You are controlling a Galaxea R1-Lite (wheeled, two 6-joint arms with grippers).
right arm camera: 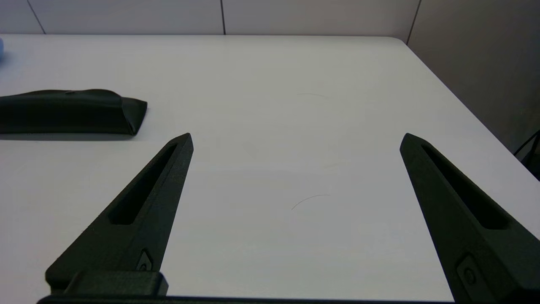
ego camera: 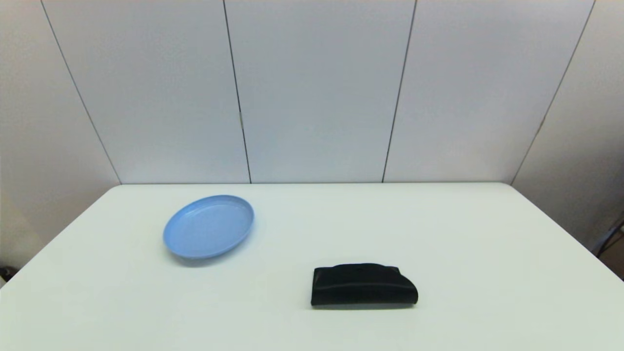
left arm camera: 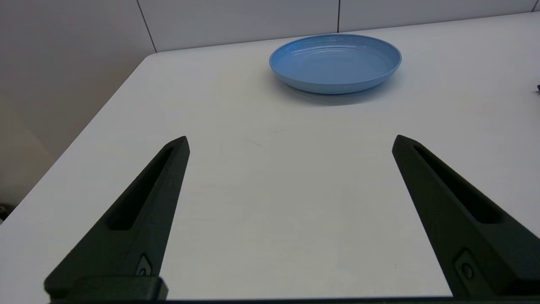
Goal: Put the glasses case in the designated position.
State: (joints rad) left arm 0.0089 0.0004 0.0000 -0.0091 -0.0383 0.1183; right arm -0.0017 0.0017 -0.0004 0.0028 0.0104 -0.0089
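On the white table point(ego camera: 438, 234), the glasses case point(ego camera: 363, 285) lies flat near the front, a bit right of centre, squared end toward the robot's left and rounded end toward its right. Well off to its left and further back sits a light blue plate point(ego camera: 208, 225), not touching it. Neither arm shows up in the head view. The right gripper point(right arm camera: 296, 139) hangs low over bare tabletop with its fingers spread wide, and the case is off to its left side, outside the jaws, nothing between them. The left gripper point(left arm camera: 290, 141) is also spread wide with nothing in it, the plate ahead of it.
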